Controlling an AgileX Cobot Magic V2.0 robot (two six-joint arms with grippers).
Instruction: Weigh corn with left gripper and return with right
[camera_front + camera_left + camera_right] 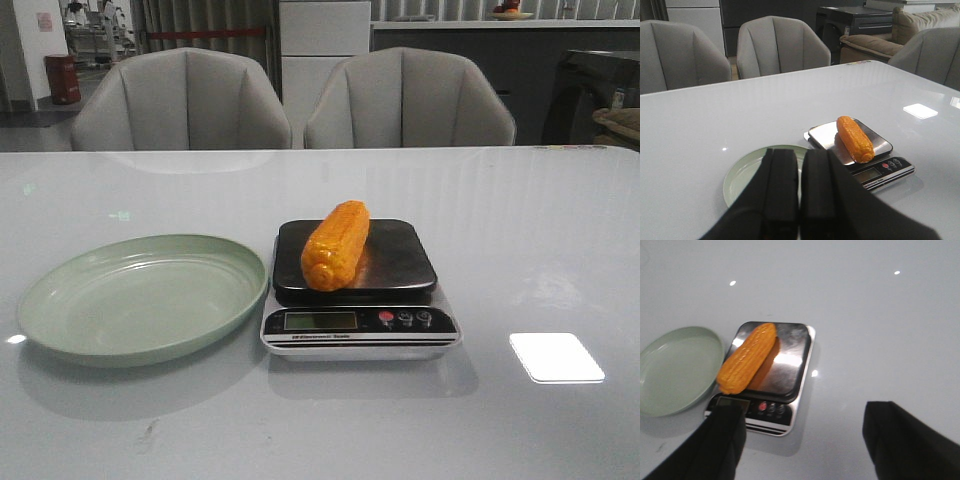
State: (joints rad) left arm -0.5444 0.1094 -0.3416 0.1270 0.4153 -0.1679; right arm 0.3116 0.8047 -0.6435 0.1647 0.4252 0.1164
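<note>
Since the corn [336,245] lies diagonally on the scale [358,290] at centre frame, beside the empty plate [135,295], the right end effector [805,440], fingers spread wide, should align across the cob's middle. Left end effector [800,192] is closed, empty.

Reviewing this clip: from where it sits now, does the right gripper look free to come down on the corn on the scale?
Probably yes. The right gripper is open above the table near the scale, and the corn lies exposed on its platform. The left gripper is shut and well clear.
</note>
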